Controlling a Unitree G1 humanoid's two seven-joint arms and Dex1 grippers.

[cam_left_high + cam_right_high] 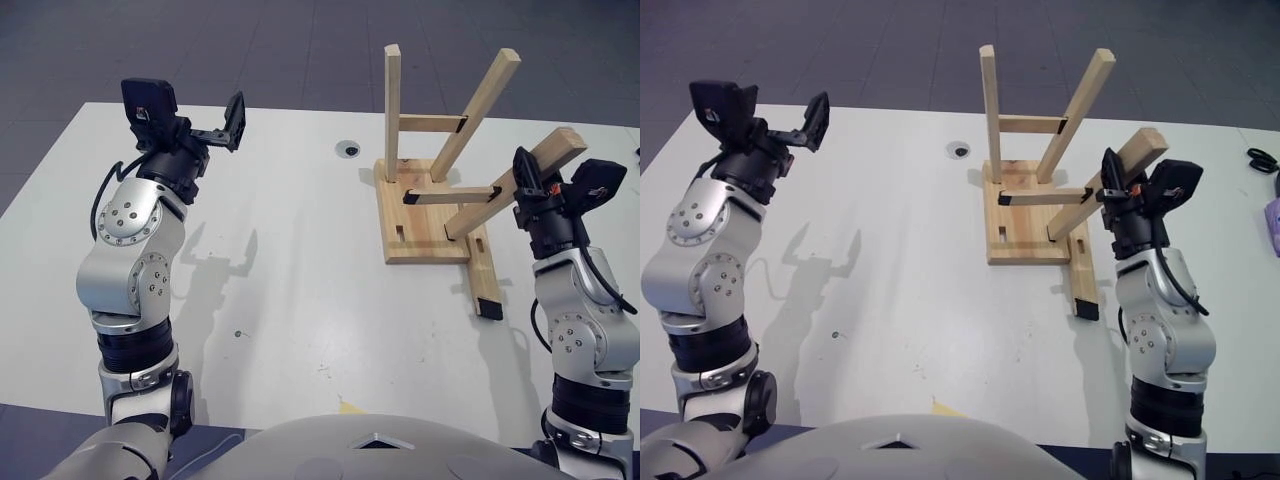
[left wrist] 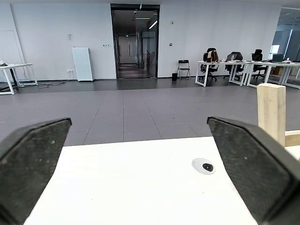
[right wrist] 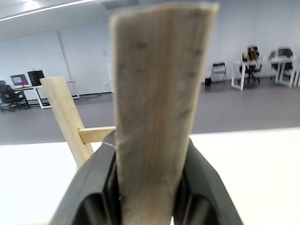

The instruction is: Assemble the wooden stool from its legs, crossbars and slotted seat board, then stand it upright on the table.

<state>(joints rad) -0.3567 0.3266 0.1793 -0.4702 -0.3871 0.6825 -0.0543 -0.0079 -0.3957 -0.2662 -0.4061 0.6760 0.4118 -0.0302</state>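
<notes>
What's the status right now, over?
Left gripper open, empty, raised. Right gripper shut on tilted leg. Stool upside down, unfinished; loose piece beside seat board.

Seat board (image 1: 420,246) on the table's (image 1: 280,300) right half, legs (image 1: 392,110) atop it, one leg (image 1: 484,276) flat alongside.

Seat board (image 1: 420,240): pale wood, rectangular, flat on the table, slots visible in its face.
Upright leg (image 1: 392,110): vertical at the board's far left corner.
Second leg (image 1: 478,112): rises from the board, leaning right.
Upper crossbar (image 1: 432,124): near level, joining those two legs high up.
Third leg (image 1: 470,215): steeply tilted to the right, foot on the board, upper part clamped between the fingers of the right gripper (image 1: 526,192).
Lower crossbar (image 1: 452,195): level above the board, one end at the third leg, dark tip on the other.
Fourth leg (image 1: 484,275): flat on the table at the board's near right corner, black cap on its near end.
</notes>
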